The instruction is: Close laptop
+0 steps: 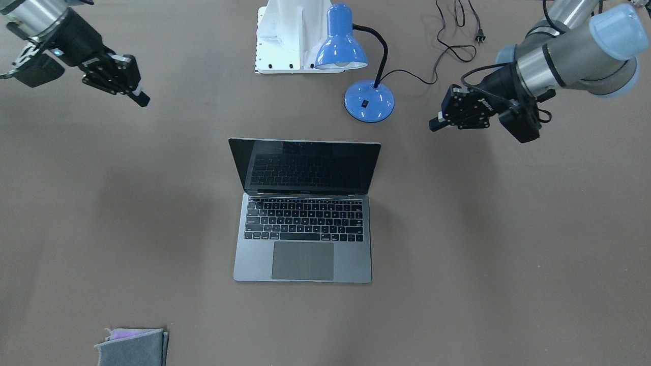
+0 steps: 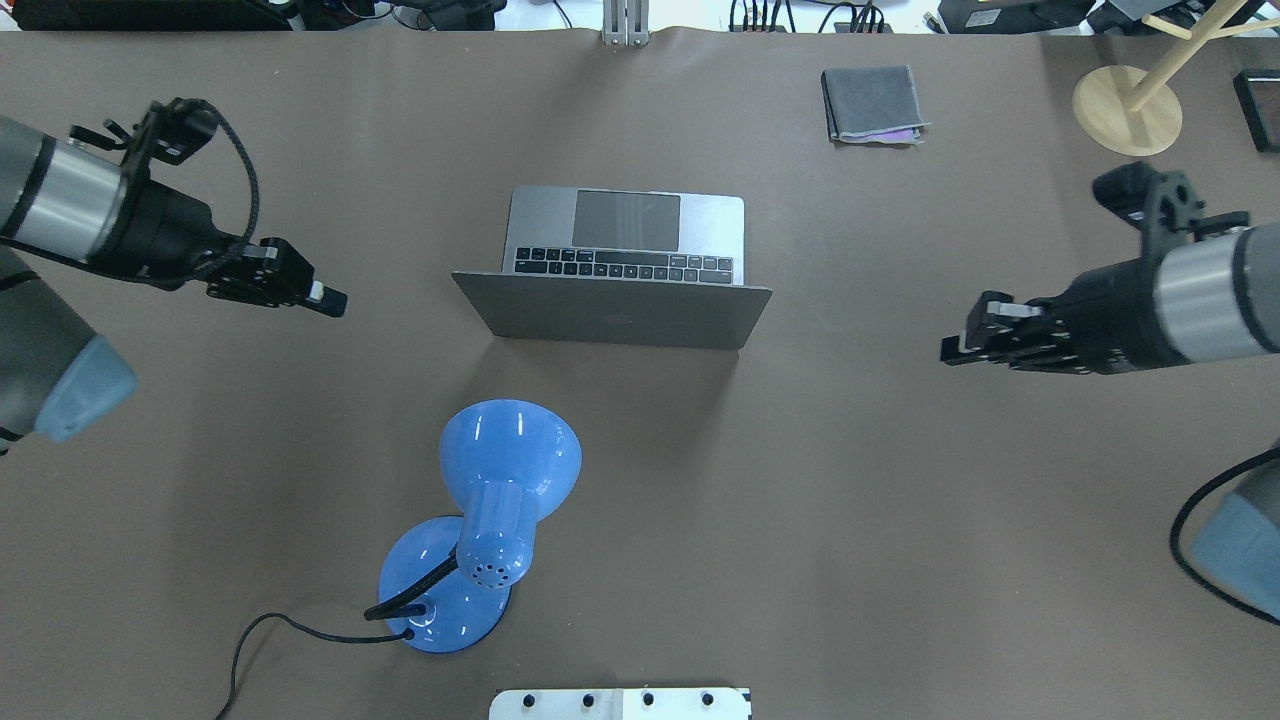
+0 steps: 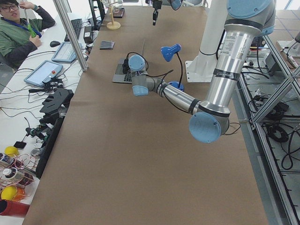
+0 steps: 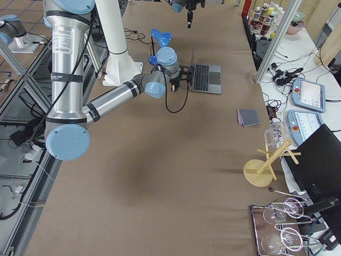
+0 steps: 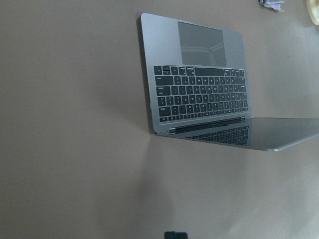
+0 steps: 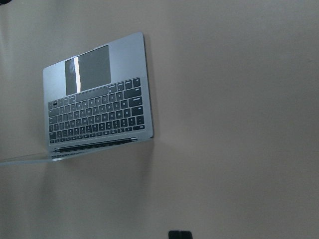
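Note:
The space-grey laptop (image 1: 303, 254) stands open in the middle of the brown table, with its black screen upright. In the overhead view the back of its lid (image 2: 615, 312) faces the robot. My left gripper (image 2: 332, 301) hovers left of the laptop, well apart from it, shut and empty. My right gripper (image 2: 952, 351) hovers to the right of the laptop, also apart, shut and empty. The left wrist view shows the keyboard (image 5: 199, 94) from the side. The right wrist view shows it (image 6: 94, 117) from the other side.
A blue desk lamp (image 2: 497, 480) stands between the robot's base and the laptop, its cord trailing toward the left arm's side. A small grey fabric pouch (image 2: 873, 103) lies at the far right. A wooden stand (image 2: 1127, 112) is at the far right corner.

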Robot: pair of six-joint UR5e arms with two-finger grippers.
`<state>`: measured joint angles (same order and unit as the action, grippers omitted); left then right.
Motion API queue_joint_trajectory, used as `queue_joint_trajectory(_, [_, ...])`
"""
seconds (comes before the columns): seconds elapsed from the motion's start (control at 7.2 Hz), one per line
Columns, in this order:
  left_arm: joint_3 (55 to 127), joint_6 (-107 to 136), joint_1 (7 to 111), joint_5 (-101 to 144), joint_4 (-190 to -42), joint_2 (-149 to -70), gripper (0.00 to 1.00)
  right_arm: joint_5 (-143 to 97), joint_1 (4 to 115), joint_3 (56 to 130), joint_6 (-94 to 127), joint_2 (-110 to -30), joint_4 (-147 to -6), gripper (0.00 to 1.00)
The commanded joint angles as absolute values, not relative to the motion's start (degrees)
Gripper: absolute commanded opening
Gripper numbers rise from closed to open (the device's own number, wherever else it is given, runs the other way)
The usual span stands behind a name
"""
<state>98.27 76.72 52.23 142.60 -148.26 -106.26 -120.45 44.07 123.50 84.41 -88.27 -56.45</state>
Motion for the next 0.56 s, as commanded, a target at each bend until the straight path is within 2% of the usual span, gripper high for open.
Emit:
queue_joint_trajectory(0.0, [98.61, 81.03, 46.43, 136.87, -150.03, -108.19, 0.00, -110.51, 35.01, 123.57, 91.39, -83.77, -56.51, 0.00])
queue_joint_trajectory(0.42, [97.74, 83.40, 42.64, 132.03, -149.68, -111.34, 0.00, -102.75, 29.01, 120.26, 92.28, -77.55, -57.13, 0.00])
